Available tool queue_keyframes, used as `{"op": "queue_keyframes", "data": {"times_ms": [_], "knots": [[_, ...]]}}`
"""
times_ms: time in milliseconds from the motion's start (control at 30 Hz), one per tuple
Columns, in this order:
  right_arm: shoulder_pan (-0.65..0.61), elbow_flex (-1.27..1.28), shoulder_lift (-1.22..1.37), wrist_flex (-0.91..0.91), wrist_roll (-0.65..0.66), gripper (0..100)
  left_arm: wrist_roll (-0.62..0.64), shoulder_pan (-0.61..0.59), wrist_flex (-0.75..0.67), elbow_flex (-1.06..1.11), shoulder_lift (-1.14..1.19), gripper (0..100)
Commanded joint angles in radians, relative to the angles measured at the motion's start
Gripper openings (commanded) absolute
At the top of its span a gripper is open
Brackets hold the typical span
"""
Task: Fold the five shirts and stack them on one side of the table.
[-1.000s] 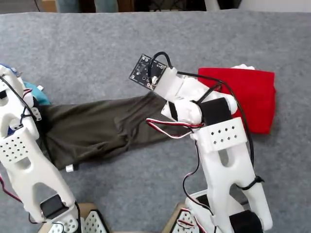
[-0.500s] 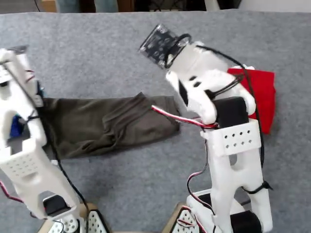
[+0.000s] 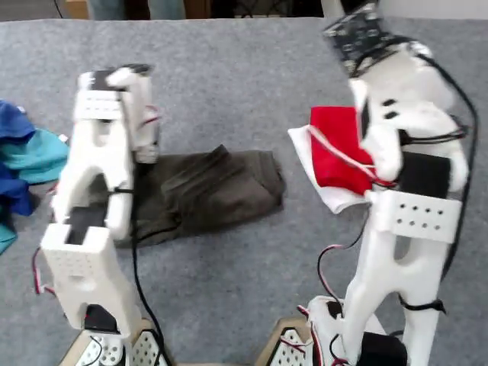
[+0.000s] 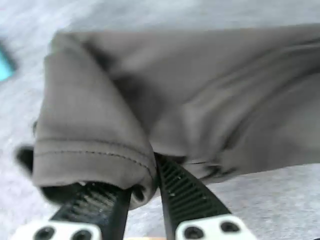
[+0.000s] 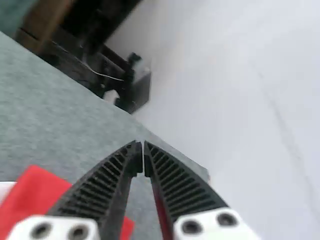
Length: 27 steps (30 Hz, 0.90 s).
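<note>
Left claw clenched on hem of grey-green shirt, mid-desk. Right claw pinched closed, empty, aloft near red shirt. Risk: thin hem grip slips. Nothing pins far end, but it stays put as held end folds over toward it.

We see two arms in white plastic shells, the left arm and the right arm. Each carries a flat plate drilled with rows of small holes, and black motor blocks. A dark circuit board sits at the right arm's wrist. Thin black cables run along both arms, and a red-and-white lead loops off the right one. The left gripper and the right gripper have black ribbed fingers on white mounts with dark screws.
</note>
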Motion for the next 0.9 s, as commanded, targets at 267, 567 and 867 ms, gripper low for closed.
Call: {"op": "queue_keyframes", "data": {"times_ms": [267,567,867], "knots": [[0.239,-0.039,-0.022,-0.106,-0.009,1.5,0.176,0.361,-0.15,-0.153,0.005,3],[0.233,-0.036,-0.022,-0.11,-0.009,1.5,0.198,0.478,-0.256,-0.153,0.063,3],[0.233,-0.036,-0.022,-0.11,-0.009,1.5,0.275,0.53,-0.308,-0.203,0.071,3]]}}
